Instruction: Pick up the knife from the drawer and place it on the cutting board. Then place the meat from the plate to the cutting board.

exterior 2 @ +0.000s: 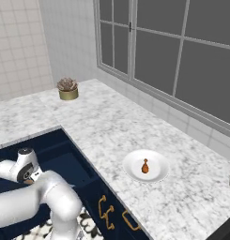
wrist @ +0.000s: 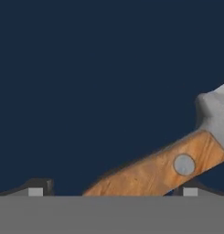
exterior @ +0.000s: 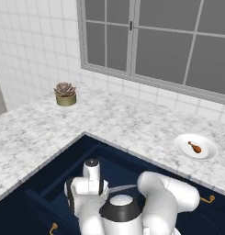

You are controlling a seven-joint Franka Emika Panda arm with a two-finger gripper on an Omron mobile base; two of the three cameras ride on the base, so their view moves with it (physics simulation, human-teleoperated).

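we see the knife [wrist: 168,171] with a light brown wood-grain handle, a grey rivet and a silver-grey blade, on the dark navy drawer [wrist: 95,82] floor. the tabletop [exterior: 123,119] is white marble with grey veins. the plate [exterior: 208,149] is plain white, the meat [exterior: 194,147] orange-brown. the drawer's handles [exterior 2: 105,212] are gold.

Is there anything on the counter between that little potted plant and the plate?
No. Both base views show bare marble counter between the plant and the plate; the plate carries only the meat.
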